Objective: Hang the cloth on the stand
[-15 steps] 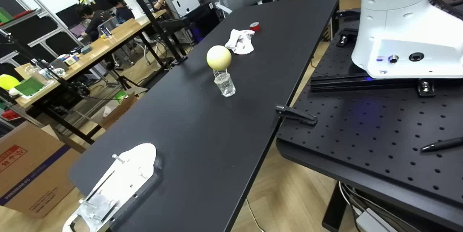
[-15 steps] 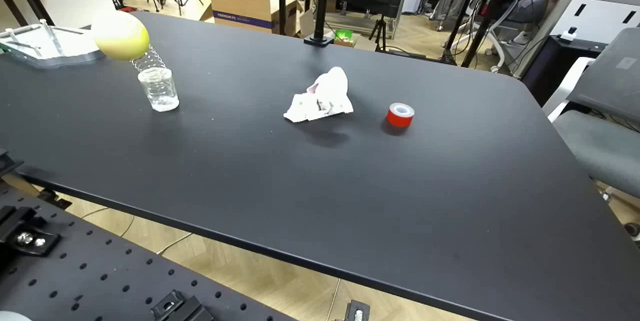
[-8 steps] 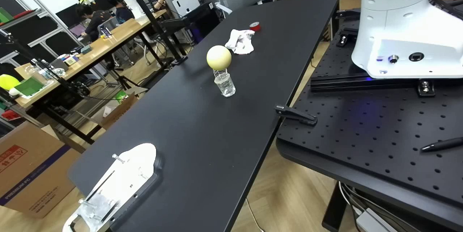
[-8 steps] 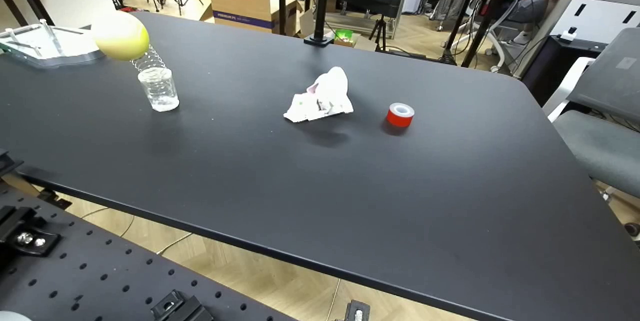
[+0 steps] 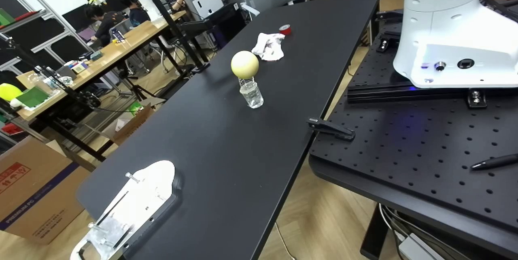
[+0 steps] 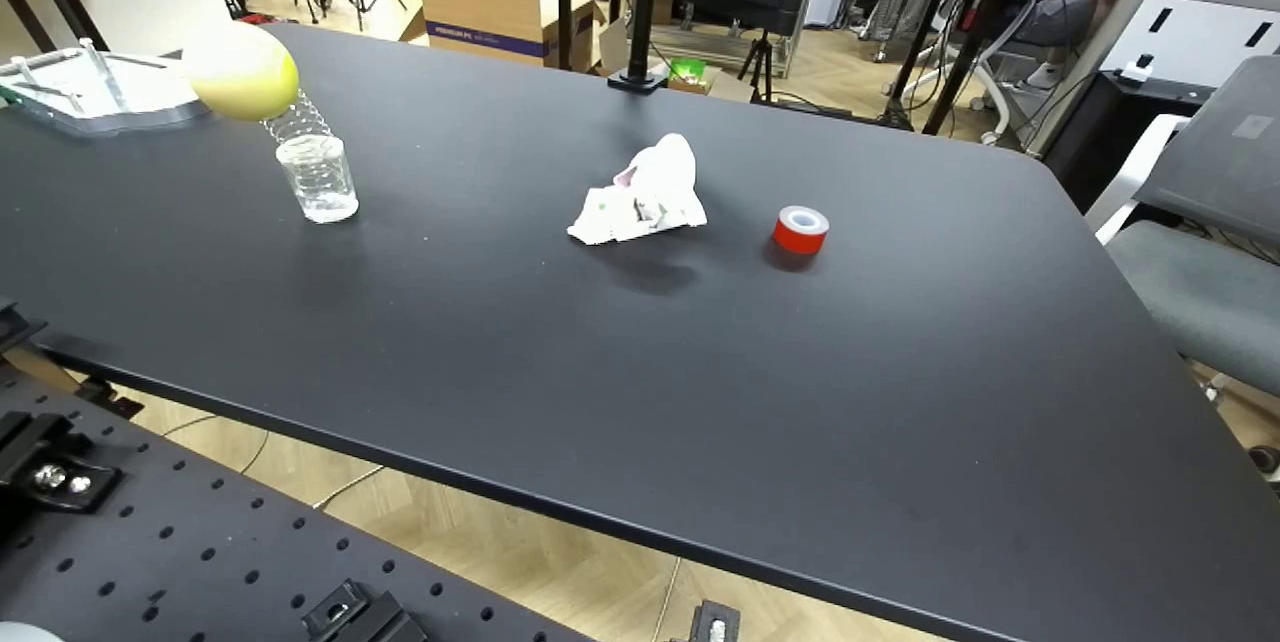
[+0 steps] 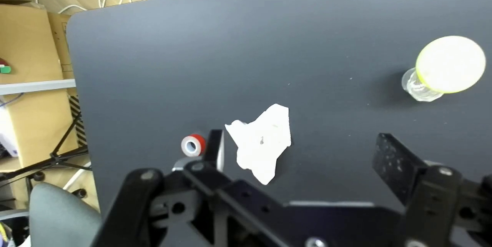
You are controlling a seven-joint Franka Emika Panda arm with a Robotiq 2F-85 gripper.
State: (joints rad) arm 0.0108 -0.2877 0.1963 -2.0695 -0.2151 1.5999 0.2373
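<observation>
A crumpled white cloth lies on the black table in both exterior views (image 5: 270,47) (image 6: 655,192). It also shows in the wrist view (image 7: 265,143), below the gripper and nearer its left finger. My gripper (image 7: 300,134) is open and empty above the table, its fingers wide apart. It is outside both exterior views. A yellow ball (image 5: 245,65) sits on a clear twisted stem above a clear cup (image 5: 252,96). The ball also shows in the wrist view (image 7: 449,64), at the upper right. I cannot tell for sure which thing is the stand.
A red tape roll (image 6: 800,240) lies near the cloth; in the wrist view (image 7: 199,141) it is beside the left finger. A white board with metal pegs (image 5: 149,189) lies at one table end. The robot's white base (image 5: 445,41) stands beside the table. A grey chair (image 6: 1220,182) borders it.
</observation>
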